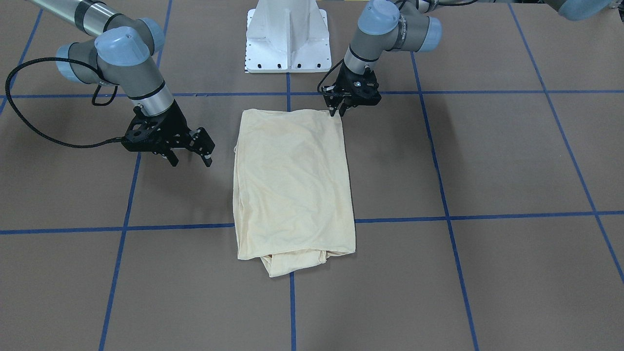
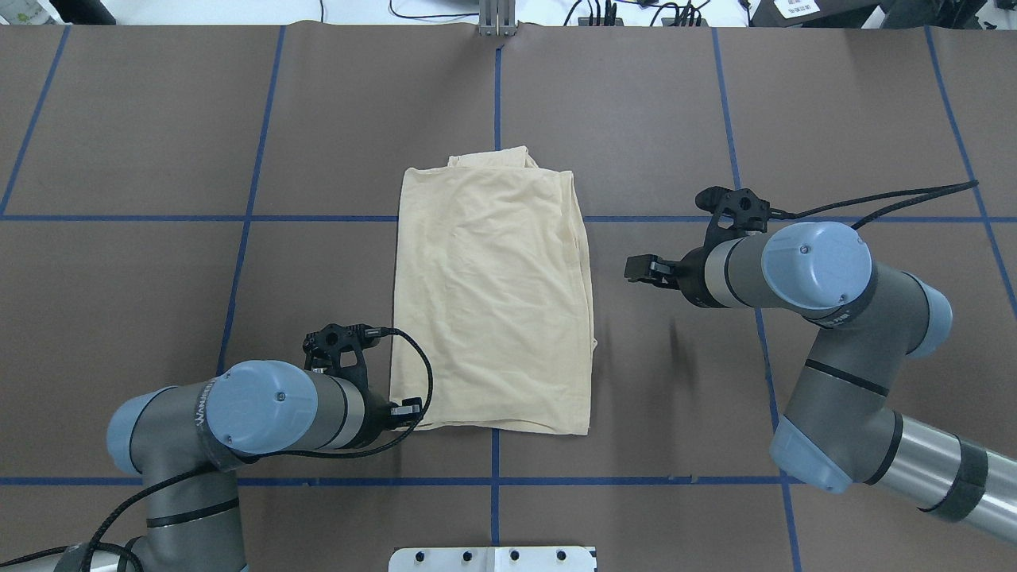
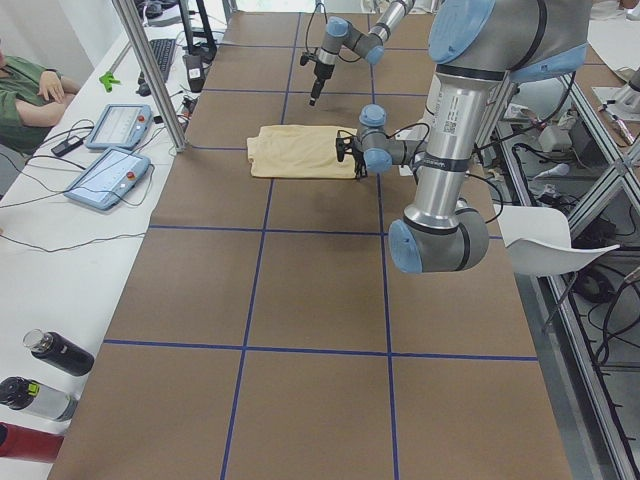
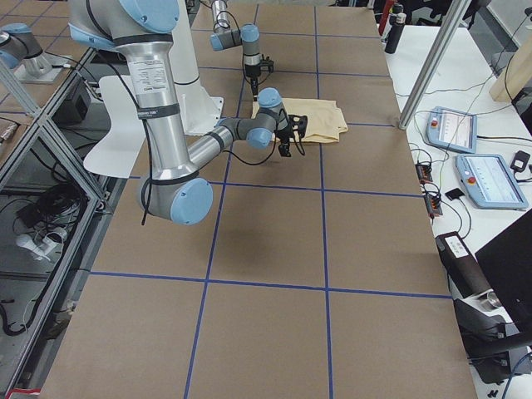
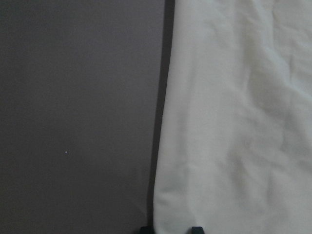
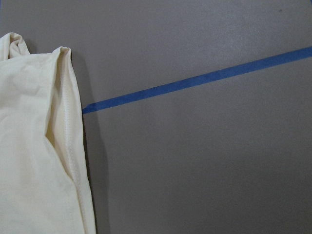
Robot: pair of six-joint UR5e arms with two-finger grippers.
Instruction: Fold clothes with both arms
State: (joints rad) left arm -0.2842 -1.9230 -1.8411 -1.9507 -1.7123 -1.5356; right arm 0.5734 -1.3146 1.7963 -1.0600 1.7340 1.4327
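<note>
The clothes [image 1: 292, 180] [image 2: 493, 294] are a pale cream-yellow shirt lying flat as a long folded rectangle in the middle of the table; a folded bit pokes out at its far end [image 2: 489, 159]. No print shows. My left gripper [image 1: 338, 113] [image 2: 409, 411] hovers at the shirt's corner nearest the robot, fingers pointing down with a narrow gap. In the left wrist view its tips [image 5: 170, 229] straddle the shirt's edge [image 5: 234, 122]. My right gripper [image 1: 191, 161] [image 2: 639, 268] hangs open beside the shirt's other long edge [image 6: 34, 146], apart from it and holding nothing.
Blue tape lines [image 2: 496, 95] cross the brown table cover. The white pedestal base [image 1: 287, 39] stands at the robot's side. A side bench holds tablets [image 3: 110, 150] and bottles [image 3: 50, 350], and a seated person [image 3: 20, 90] is at its far end.
</note>
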